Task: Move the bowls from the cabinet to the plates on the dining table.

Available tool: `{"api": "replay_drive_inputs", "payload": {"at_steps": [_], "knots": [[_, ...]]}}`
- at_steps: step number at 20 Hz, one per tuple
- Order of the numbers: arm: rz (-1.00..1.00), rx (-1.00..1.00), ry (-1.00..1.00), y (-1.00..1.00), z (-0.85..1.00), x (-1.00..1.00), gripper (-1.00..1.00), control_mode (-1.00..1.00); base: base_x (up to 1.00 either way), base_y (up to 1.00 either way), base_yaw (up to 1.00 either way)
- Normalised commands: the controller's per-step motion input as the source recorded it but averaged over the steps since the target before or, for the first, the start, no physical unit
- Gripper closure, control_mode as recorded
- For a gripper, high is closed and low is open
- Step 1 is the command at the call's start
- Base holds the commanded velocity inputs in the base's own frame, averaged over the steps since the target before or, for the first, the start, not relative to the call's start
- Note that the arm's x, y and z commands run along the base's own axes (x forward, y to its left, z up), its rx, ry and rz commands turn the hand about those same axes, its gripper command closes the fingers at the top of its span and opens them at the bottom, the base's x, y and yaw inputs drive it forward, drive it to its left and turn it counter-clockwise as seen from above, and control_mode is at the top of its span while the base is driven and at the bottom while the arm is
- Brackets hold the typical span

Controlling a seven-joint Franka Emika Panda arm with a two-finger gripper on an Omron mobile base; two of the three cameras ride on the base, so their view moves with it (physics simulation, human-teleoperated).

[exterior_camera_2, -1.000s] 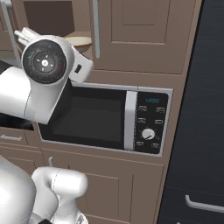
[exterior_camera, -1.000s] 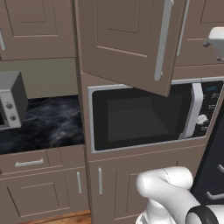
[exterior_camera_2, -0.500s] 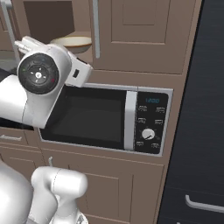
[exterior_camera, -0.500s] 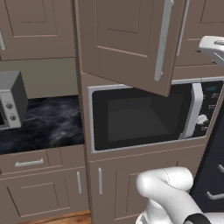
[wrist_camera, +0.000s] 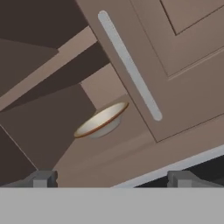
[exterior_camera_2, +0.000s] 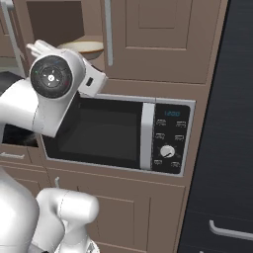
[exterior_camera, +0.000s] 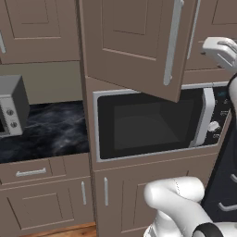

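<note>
A shallow cream bowl (wrist_camera: 101, 120) with a tan-brown rim sits on a shelf inside the open brown cabinet (exterior_camera_2: 54, 22); it also shows past my arm as the bowl (exterior_camera_2: 84, 48). My gripper (wrist_camera: 112, 180) is open, level with the shelf's front edge and short of the bowl, with nothing between its fingertips (wrist_camera: 43, 178). The cabinet's open door (exterior_camera: 139, 46) swings out over the microwave. My white wrist (exterior_camera: 222, 50) hangs at the far right, beside that door. The plates and the dining table are out of view.
A built-in microwave (exterior_camera_2: 118, 133) sits right under the cabinet. The neighbouring door (wrist_camera: 183, 52) is closed, its long grey bar handle (wrist_camera: 129, 65) close to the bowl. A grey appliance (exterior_camera: 11, 109) stands on the marble counter (exterior_camera: 51, 134). A tall black unit (exterior_camera_2: 232, 123) fills the right.
My wrist has shifted slightly toward the open cabinet, and more of the cream bowl shows past my arm. The jaws have stayed open.
</note>
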Motion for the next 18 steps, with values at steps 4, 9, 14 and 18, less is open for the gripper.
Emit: {"api": "replay_drive_inputs", "payload": {"at_steps": [4,9,14,18], "knots": [[0.00,0.00,-0.06,0.24,-0.11,0.01,-1.00,-1.00,0.00,0.00,0.00],[-0.01,0.00,-0.01,-0.01,-0.04,0.11,-1.00,-1.00,0.00,0.00,0.00],[0.00,0.04,0.04,-0.13,-0.01,0.26,-1.00,-1.00,0.00,0.00,0.00],[0.00,0.02,0.01,0.04,-0.10,0.16,-1.00,-1.00,0.00,0.00,0.00]]}}
